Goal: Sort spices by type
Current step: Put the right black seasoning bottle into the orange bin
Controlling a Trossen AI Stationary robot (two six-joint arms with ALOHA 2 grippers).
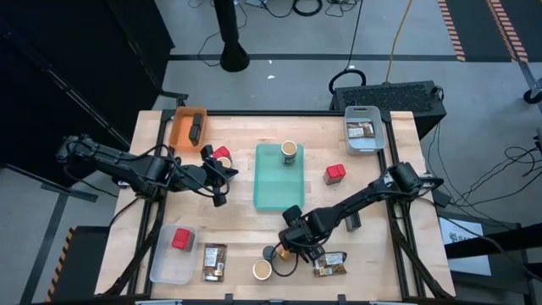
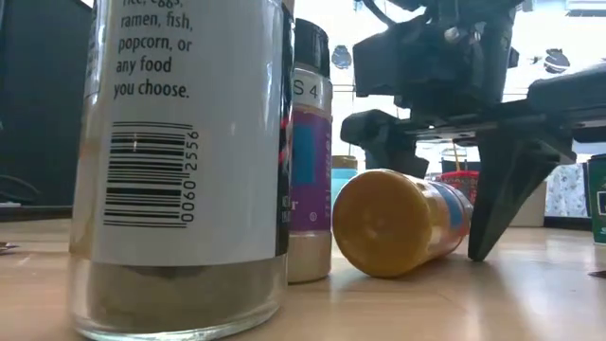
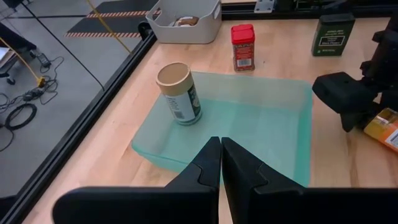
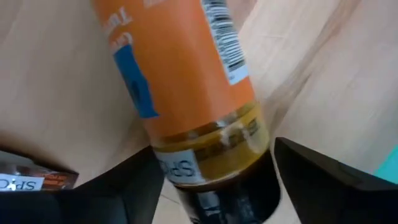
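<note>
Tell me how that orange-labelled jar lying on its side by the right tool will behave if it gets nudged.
The orange-labelled jar lies on its side on the bare wooden table, so it will probably roll. Its round, glossy body looks slippery, so the fingers of the open right tool astride it may slide. It looks rigid and unlikely to squash.

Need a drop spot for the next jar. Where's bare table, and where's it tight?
Free: most of the teal tray below the lone jar; bare wood between the red box and the grey bin; the strip between tray and clear bin. Crowded: the front edge, where the right gripper, jars and packets bunch.
</note>
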